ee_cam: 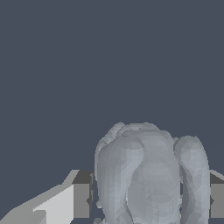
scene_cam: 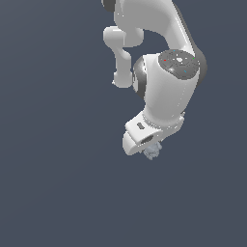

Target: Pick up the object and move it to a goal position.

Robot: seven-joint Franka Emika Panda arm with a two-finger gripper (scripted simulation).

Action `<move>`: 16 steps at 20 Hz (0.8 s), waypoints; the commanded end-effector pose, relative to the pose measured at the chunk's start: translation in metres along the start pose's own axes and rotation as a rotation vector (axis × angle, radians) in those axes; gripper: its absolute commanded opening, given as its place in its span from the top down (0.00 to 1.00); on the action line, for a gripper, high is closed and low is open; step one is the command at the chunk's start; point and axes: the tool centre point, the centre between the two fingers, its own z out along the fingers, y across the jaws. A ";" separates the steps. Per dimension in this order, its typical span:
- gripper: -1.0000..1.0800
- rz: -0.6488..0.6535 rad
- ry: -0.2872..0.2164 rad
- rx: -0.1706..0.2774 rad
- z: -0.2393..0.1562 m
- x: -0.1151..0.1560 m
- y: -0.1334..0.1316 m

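Observation:
The object (ee_cam: 148, 175) is a pale grey-blue lumpy lump that fills the space between my two fingers in the wrist view. One finger (ee_cam: 81, 200) presses against one side of it and the other finger (ee_cam: 216, 200) against the opposite side. My gripper (ee_cam: 148, 200) is shut on it. In the exterior view the object (scene_cam: 153, 151) peeks out as a tiny bumpy shape under the white gripper (scene_cam: 147, 145), which hides most of it. No goal marker shows in either view.
The white arm (scene_cam: 166, 87) reaches down from the top of the exterior view. A plain dark grey-blue surface (scene_cam: 58, 169) lies all around, with no other objects or edges in view.

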 end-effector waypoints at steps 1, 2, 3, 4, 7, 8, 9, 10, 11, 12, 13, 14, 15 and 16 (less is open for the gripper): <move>1.00 0.001 -0.001 0.001 -0.019 0.010 -0.005; 1.00 0.001 -0.001 0.001 -0.026 0.014 -0.007; 1.00 0.001 -0.001 0.001 -0.033 0.017 -0.009; 1.00 0.001 -0.001 0.001 -0.039 0.021 -0.011; 1.00 0.001 -0.001 0.001 -0.055 0.030 -0.015; 1.00 0.001 -0.001 0.001 -0.059 0.032 -0.016; 1.00 0.001 -0.001 0.001 -0.063 0.035 -0.017; 1.00 0.001 -0.001 0.001 -0.067 0.037 -0.018; 1.00 0.001 -0.001 0.001 -0.070 0.038 -0.019; 1.00 0.001 -0.001 0.001 -0.073 0.040 -0.020; 1.00 0.001 -0.001 0.001 -0.075 0.042 -0.021; 1.00 0.001 -0.001 0.001 -0.077 0.043 -0.021; 1.00 0.001 -0.001 0.001 -0.079 0.044 -0.022; 1.00 0.001 -0.001 0.001 -0.081 0.045 -0.022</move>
